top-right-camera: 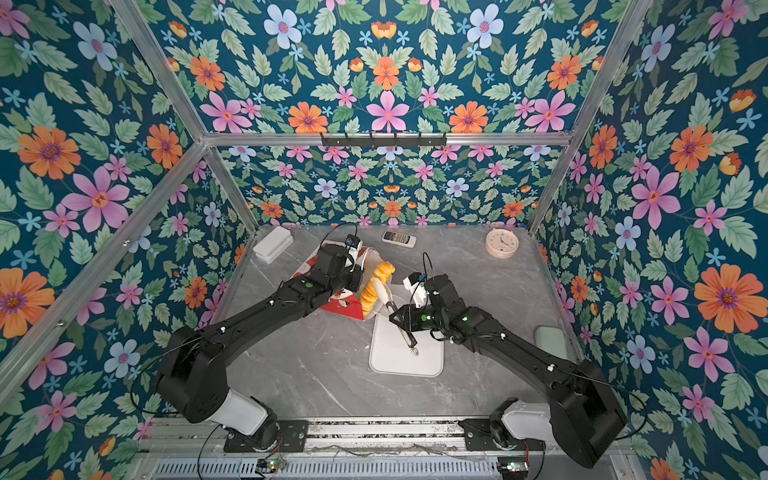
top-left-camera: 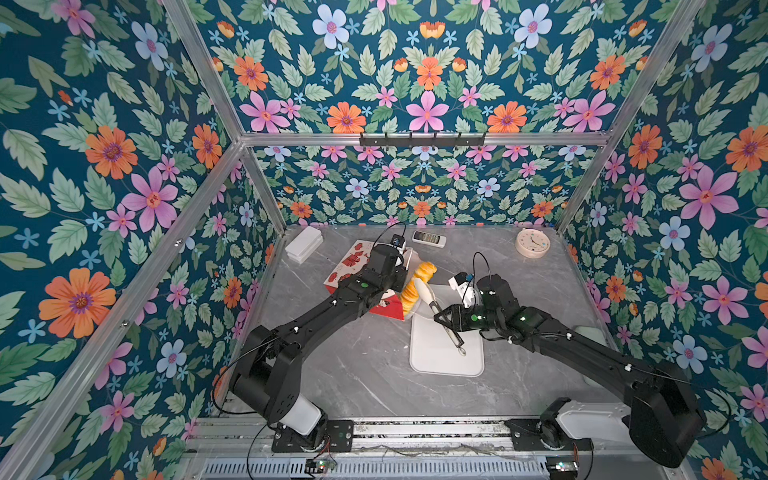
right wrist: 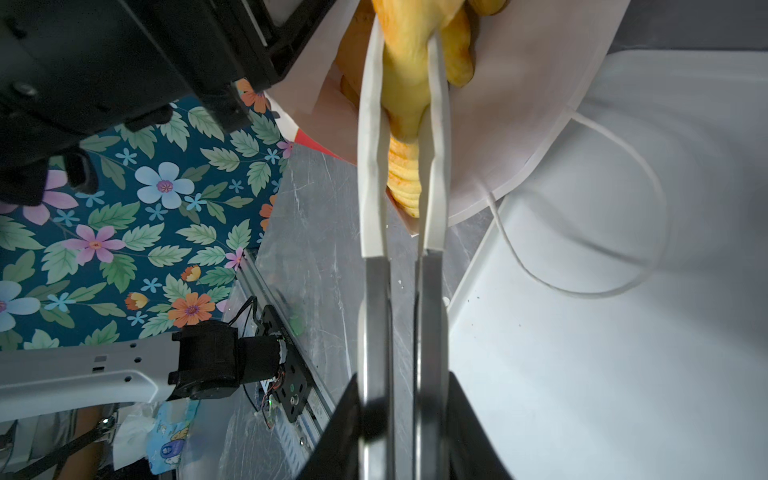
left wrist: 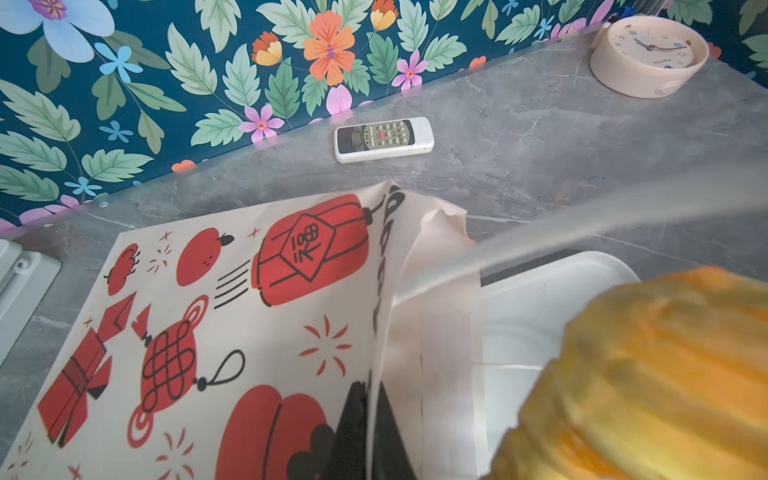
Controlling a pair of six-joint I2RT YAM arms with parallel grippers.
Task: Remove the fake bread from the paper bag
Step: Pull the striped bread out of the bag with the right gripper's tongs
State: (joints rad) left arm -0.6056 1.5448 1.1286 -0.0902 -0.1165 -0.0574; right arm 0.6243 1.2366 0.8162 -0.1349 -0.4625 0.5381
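- The paper bag (top-left-camera: pixel 353 262) lies on its side on the grey surface (top-left-camera: pixel 353 374). It is at the far left corner of the white tray (top-left-camera: pixel 436 362), and its open mouth reaches over the far edge of the tray.
- The fake bread (top-left-camera: pixel 428 271) is at this mouth, half out of the bag and just above the far edge of the tray. It is one long yellow-orange loaf with many ridges.
- The right claw (top-left-camera: pixel 444 318) is above the far half of the tray. It is pressed closed on the metal arms of the tongs (right wrist: pixel 372 208).
- The white tips of the tongs squeeze the ridged yellow loaf between them, beyond the far edge of the tray.
- The left claw (top-left-camera: pixel 399 277) is at the bag mouth, left of the tray's far edge. It is fully closed and seems to pinch the paper rim of the bag.
- One cord handle (right wrist: pixel 594 294) of the bag lies in a loop on the tray.
- A remote control (top-left-camera: pixel 429 239) and a round clock (top-left-camera: pixel 532 243) lie well beyond the tray, near the back wall.
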